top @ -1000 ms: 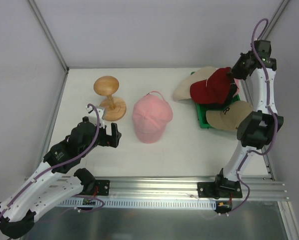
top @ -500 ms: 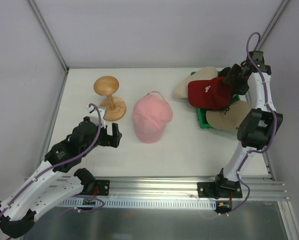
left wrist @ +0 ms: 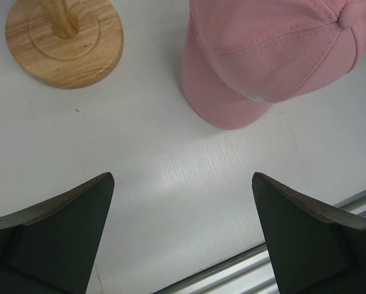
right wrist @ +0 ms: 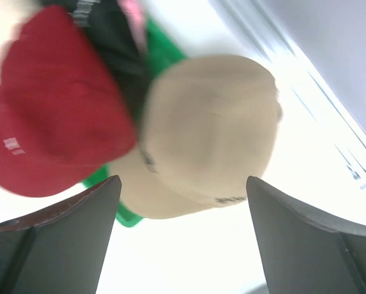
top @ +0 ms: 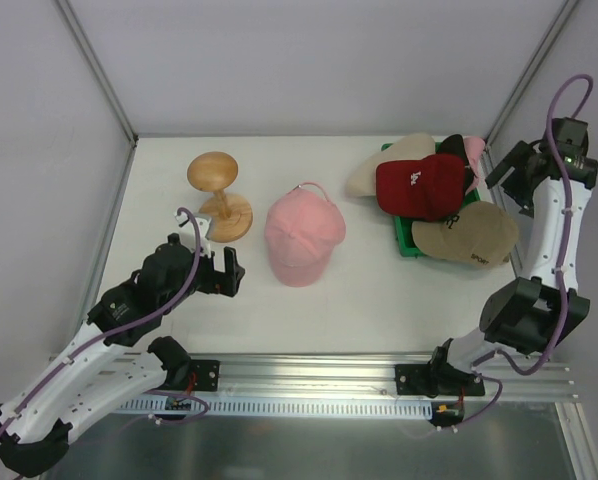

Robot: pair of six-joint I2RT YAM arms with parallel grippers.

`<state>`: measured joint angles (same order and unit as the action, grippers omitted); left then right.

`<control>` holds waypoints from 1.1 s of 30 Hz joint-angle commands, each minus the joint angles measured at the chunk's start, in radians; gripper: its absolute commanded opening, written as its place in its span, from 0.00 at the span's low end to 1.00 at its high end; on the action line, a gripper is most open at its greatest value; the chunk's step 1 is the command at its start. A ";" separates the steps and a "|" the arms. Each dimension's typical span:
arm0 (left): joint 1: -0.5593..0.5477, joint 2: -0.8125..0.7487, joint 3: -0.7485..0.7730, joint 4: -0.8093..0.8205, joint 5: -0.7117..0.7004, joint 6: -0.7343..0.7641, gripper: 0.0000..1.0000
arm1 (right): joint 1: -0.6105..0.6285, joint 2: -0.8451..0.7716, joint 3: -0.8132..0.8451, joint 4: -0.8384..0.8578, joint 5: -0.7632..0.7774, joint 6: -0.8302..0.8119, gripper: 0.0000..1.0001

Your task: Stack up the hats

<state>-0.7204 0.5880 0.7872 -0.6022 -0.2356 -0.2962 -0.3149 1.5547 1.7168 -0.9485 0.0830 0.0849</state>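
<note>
A pink cap (top: 304,238) (left wrist: 268,55) lies alone mid-table, brim toward me. At the back right the other hats are piled on a green tray (top: 407,240) (right wrist: 125,214). The red cap (top: 419,185) (right wrist: 54,110) with white lettering lies on top. A cream hat (top: 389,165) sits behind it, a black hat (top: 457,148) (right wrist: 119,43) beneath it, and the tan cap (top: 474,233) (right wrist: 207,135) in front. My right gripper (top: 506,178) (right wrist: 183,180) hangs open and empty to the right of the pile. My left gripper (top: 236,274) (left wrist: 183,177) is open just left of the pink cap's brim, above bare table.
A mushroom-shaped wooden stand (top: 219,195) (left wrist: 63,40) stands at the back left. White walls close the table at the back and sides. The aluminium rail (top: 319,375) runs along the near edge.
My right gripper opened and let go of the red cap, which now rests on the pile. That arm then drew back to the right. The left arm stayed still.
</note>
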 commanded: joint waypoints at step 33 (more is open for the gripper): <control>-0.005 -0.025 0.007 0.028 0.038 0.028 0.99 | -0.095 0.001 -0.109 -0.007 -0.072 0.003 0.00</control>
<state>-0.7204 0.5610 0.7872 -0.6022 -0.2119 -0.2871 -0.4053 1.6600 1.6012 -0.9276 0.0174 0.1001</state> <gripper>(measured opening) 0.990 0.023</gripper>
